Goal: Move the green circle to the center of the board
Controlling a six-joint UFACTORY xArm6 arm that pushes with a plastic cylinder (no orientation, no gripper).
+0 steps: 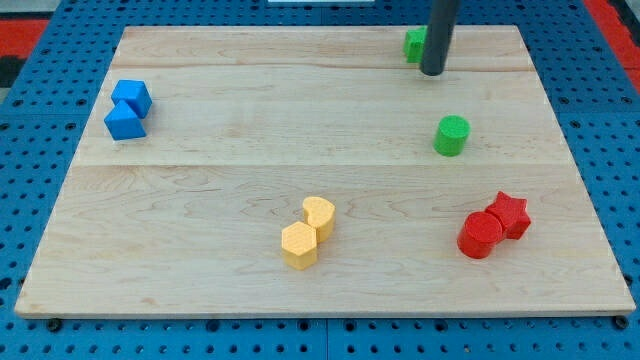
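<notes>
The green circle (451, 135) is a short green cylinder standing on the wooden board (250, 150) at the view's right, above the middle row. My tip (432, 71) is the lower end of a dark rod near the view's top right. It sits above the green circle and a little to its left, apart from it. A second green block (414, 44) lies just left of the rod, partly hidden by it; its shape cannot be made out.
Two blue blocks (127, 109) touch each other at the view's upper left. A yellow heart (319, 215) and a yellow hexagon (298, 245) touch at bottom centre. A red star (509, 213) and a red cylinder (480, 235) touch at lower right.
</notes>
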